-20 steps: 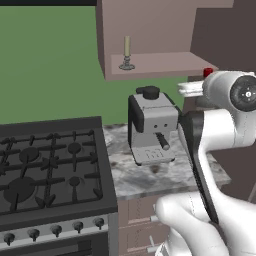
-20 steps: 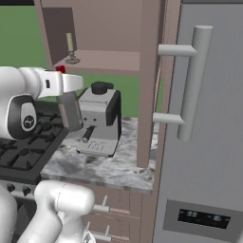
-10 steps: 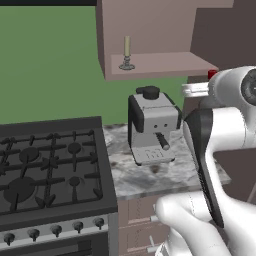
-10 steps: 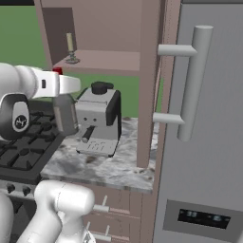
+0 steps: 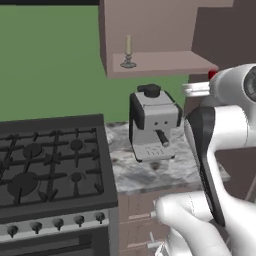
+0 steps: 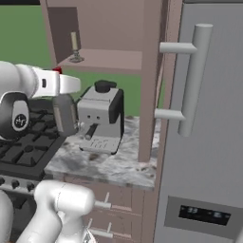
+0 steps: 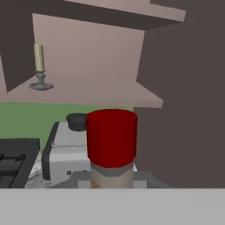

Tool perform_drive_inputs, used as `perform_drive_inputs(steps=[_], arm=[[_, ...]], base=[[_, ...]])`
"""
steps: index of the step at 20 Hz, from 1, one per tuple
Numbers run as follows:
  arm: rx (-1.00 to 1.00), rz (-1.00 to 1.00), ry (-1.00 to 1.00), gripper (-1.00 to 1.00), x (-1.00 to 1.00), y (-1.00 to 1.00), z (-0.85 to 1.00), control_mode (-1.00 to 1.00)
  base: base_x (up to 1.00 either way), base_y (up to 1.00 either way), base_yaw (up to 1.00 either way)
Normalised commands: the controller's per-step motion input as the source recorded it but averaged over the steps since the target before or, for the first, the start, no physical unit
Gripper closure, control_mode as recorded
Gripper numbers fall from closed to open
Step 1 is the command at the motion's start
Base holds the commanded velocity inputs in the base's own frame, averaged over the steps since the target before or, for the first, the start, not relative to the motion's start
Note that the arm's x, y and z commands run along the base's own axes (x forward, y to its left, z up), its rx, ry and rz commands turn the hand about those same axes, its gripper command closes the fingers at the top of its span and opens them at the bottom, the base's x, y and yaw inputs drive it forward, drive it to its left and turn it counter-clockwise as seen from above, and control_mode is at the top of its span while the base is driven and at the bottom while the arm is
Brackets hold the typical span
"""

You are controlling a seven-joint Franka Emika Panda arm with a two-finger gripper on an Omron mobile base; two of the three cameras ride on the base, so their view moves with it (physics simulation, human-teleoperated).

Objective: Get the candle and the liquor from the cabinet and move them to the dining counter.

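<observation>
- The cabinet [image 5: 150, 30] is seen standing open above the small marbled worktop [image 5: 150, 172]; its shelf is bare except for one item at the left end.
- A large grey fridge door with a bar handle [image 6: 194, 80] is seen just right of the cabinet, and a gas stove [image 5: 45, 165] lies left of the worktop.
- A coffee machine [image 5: 152, 122] stands on the worktop below the shelf.
- The liquor [image 7: 110, 147] is seen off the shelf, close before the hand camera, its red cap [image 6: 57, 70] showing beside the wrist in the base views; it appears to be carried, out in front of the cabinet.
- The fingers of the gripper are hidden, so it cannot be told for certain whether they are clamped on the bottle.
- The candle [image 5: 128, 51] remains upright on the shelf, untouched.
- Neither item has yet been set on the dining counter; by this judgement roughly a quarter of the task is done.
</observation>
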Motion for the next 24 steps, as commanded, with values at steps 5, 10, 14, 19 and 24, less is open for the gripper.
perform_drive_inputs(steps=[5,10,14,19,24], arm=[[0.00,0.00,0.00,1.00,0.00,0.00,0.00,1.00],[0.00,0.00,0.00,1.00,0.00,0.00,0.00,1.00],[0.00,0.00,0.00,1.00,0.00,0.00,0.00,1.00],[0.00,0.00,0.00,1.00,0.00,0.00,0.00,1.00],[0.00,0.00,0.00,1.00,0.00,0.00,0.00,1.00]], base=[[-0.86,0.24,0.58],[-0.29,0.32,0.92],[-0.10,0.19,1.00],[-0.12,0.03,1.00],[-0.07,0.00,1.00]])
